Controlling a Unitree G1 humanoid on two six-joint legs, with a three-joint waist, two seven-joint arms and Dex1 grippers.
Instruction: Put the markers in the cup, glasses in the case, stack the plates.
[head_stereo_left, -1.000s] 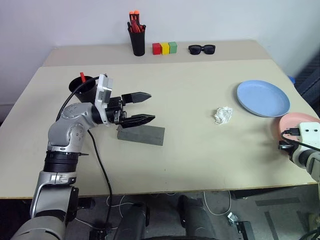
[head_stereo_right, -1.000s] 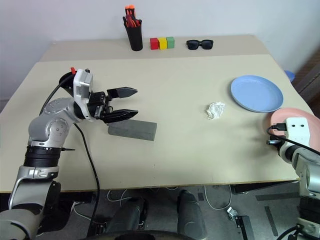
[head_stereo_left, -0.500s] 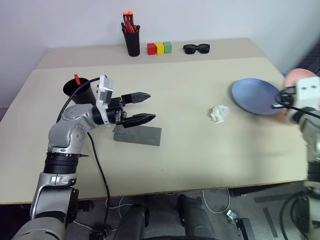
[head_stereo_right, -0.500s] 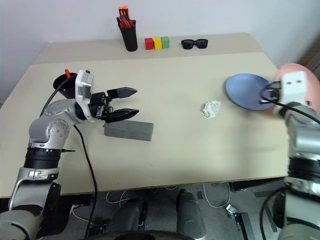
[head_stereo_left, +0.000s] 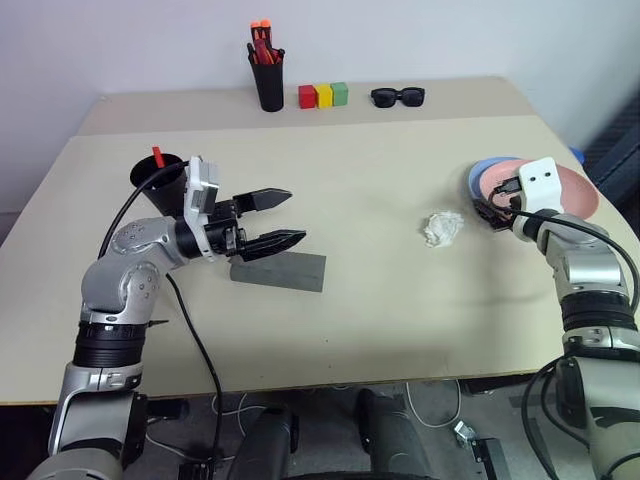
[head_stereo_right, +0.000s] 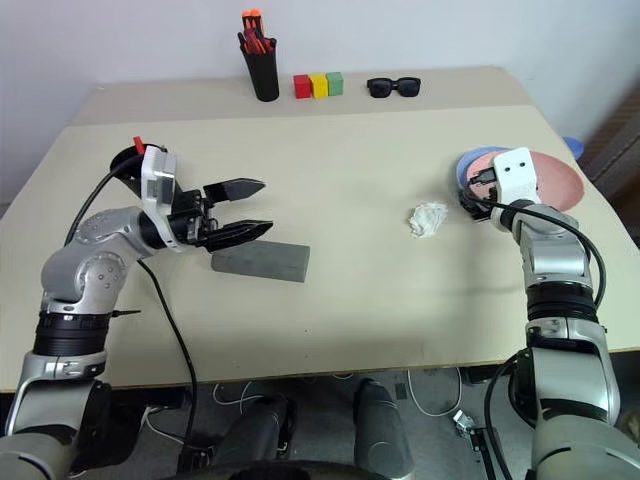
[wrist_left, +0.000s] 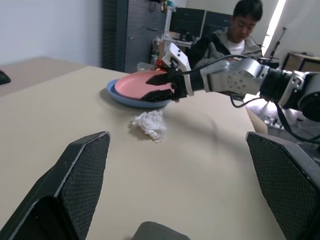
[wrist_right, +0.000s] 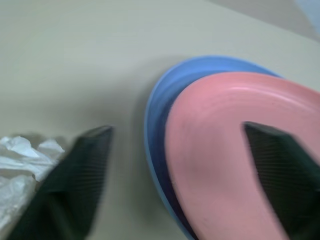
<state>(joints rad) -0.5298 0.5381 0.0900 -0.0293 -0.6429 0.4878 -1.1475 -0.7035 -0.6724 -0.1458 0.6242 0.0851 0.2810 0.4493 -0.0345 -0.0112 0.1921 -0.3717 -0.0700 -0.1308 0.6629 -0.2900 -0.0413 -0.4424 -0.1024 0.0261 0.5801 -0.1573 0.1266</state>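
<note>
Right wrist view: right gripper (wrist_right: 175, 165) jaws wide, holding nothing; pink plate (wrist_right: 240, 150) on blue plate (wrist_right: 160, 105), off-centre. Withdraw level, avoid dragging pink. Left gripper (head_stereo_left: 287, 215) wide, empty.

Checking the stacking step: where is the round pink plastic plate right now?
In the head views, the round pink plastic plate lies on the light blue plate at the table's right edge, offset rightward, beside the right tool.

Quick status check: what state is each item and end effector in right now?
Pink plate: lying on the blue plate, offset.
Case: lid shut, flat on the table.
Cup: upright, red-capped marker inside.
Left end effector: open, above the case.
Right end effector: open, at the plates.
</note>
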